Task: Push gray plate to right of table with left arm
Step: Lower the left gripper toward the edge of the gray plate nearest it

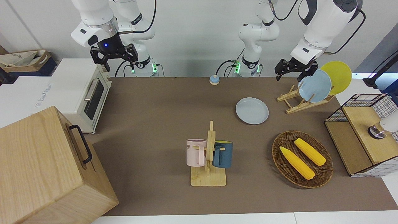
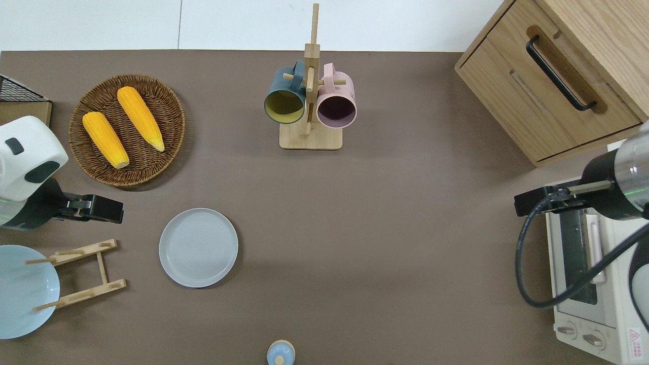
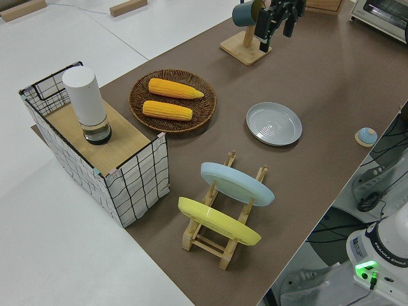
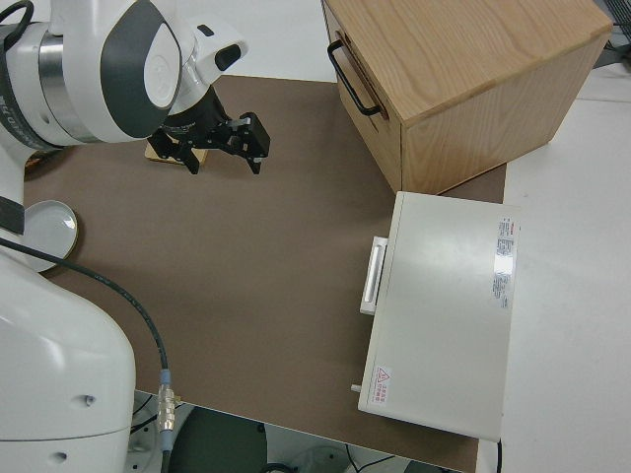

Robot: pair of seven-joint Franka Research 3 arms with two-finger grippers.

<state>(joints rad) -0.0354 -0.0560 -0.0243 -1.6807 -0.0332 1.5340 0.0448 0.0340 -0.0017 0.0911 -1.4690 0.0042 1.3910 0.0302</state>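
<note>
Basket: two corn cobs inside.
Mug rack: blue mug, pink mug.
Oven: beside wooden cabinet.

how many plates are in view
3: the gray plate flat on the table; a light-blue plate and a yellow plate upright in the wooden rack.

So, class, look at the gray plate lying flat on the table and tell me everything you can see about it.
The gray plate is round, shallow and pale gray-blue, with a low raised rim and faint concentric rings inside. It looks smooth and matte, and it is empty. It lies flat and right way up on the brown table, nearer to the robots than the wicker basket of corn and beside the wooden plate rack. Only the table touches it; the left gripper hangs apart from it.
</note>
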